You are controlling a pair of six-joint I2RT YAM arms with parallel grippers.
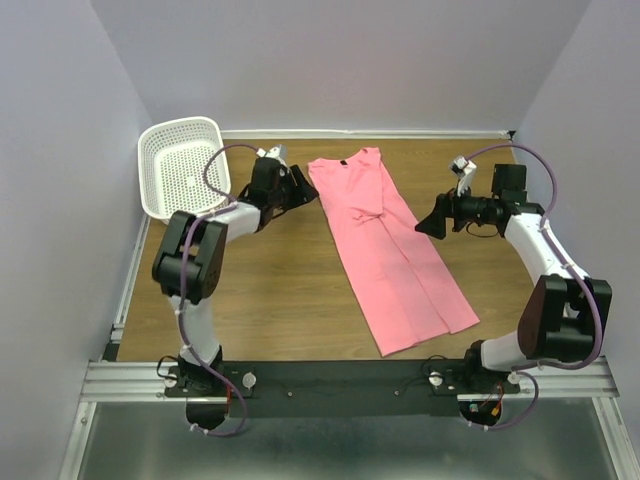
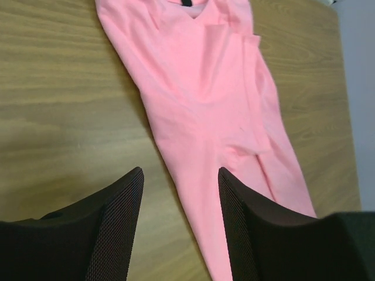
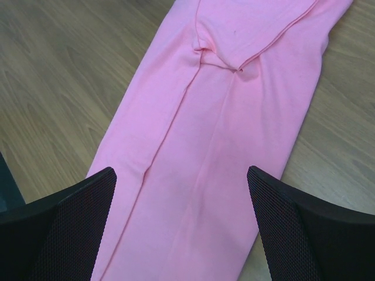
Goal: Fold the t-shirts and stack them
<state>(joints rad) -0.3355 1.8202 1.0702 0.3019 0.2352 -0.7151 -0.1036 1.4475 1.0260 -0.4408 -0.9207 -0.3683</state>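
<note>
T-shirt (image 1: 385,245) folded narrow lengthwise, nothing gripped.
Left gripper (image 2: 180,175) half-open, right gripper (image 3: 181,175) wide; loose folds beneath either could unfold if dragged.

Bare table (image 1: 270,300) stretching open left of the long pink t-shirt (image 1: 385,240), another bare strip running along its right, white basket (image 1: 185,170) taking up the far-left corner, walls (image 1: 60,150) hemming both sides.
</note>
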